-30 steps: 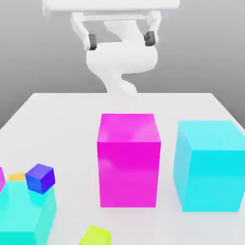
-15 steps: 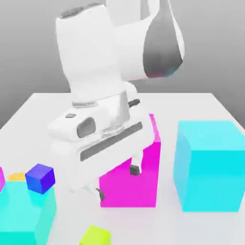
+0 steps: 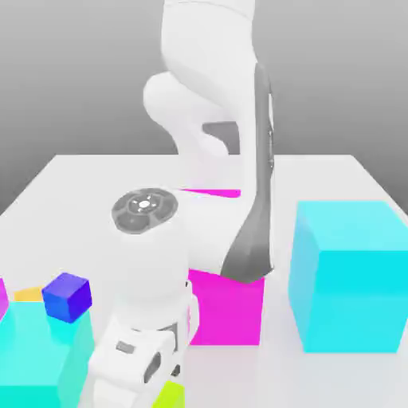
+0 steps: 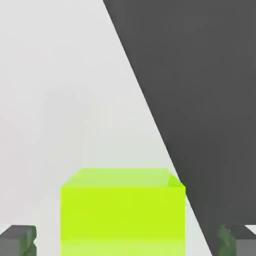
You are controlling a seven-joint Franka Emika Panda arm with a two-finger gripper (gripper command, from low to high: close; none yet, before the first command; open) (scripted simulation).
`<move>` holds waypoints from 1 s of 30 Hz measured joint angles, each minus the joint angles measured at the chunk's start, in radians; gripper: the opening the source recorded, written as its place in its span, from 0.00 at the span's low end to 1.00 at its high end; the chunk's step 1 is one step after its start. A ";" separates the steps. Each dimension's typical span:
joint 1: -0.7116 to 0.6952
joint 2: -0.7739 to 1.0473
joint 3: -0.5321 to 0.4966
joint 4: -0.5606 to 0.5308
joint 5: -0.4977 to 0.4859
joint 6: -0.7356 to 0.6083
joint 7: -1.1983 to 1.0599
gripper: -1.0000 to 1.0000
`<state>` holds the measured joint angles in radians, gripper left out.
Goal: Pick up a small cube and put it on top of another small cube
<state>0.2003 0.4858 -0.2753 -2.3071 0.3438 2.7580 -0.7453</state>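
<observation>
Arm dropped from top of frame to bottom left since earlier. Gripper (image 4: 125,242) astride small lime cube (image 4: 123,212), fingers (image 4: 17,241) apart from its sides, not gripping. Cube on white table (image 3: 335,171), bottom edge, exterior view.

cube (image 4: 122,212): small, lime yellow-green, plain glossy faces, sharp edges
cube in the exterior view (image 3: 170,394): a small lime patch at the picture's lower edge, mostly hidden behind the white arm
pose: flat on the white table, upright, one face square to the hand camera, a side face showing as a thin paler band
place: near the table's front edge, in front of the big magenta block, between the low cyan block on the exterior view's left and the tall cyan block on the exterior view's right, apart from each
contact: a dark fingertip on either side, a clear gap at each side
</observation>
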 joint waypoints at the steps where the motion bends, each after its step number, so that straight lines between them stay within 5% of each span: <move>1: 0.000 0.000 0.000 0.000 0.000 -0.001 0.000 0.00; 9: 0.041 -0.115 -0.058 -0.027 -0.080 -0.086 0.057 0.00; 23: -0.088 -0.408 -0.470 -0.088 -0.418 -0.257 0.509 0.00; 30: -0.203 -0.450 -0.515 -0.281 -0.304 -0.144 0.466 0.00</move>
<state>-0.0031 0.0362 -0.7901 -2.5877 0.0396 2.6141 -0.2795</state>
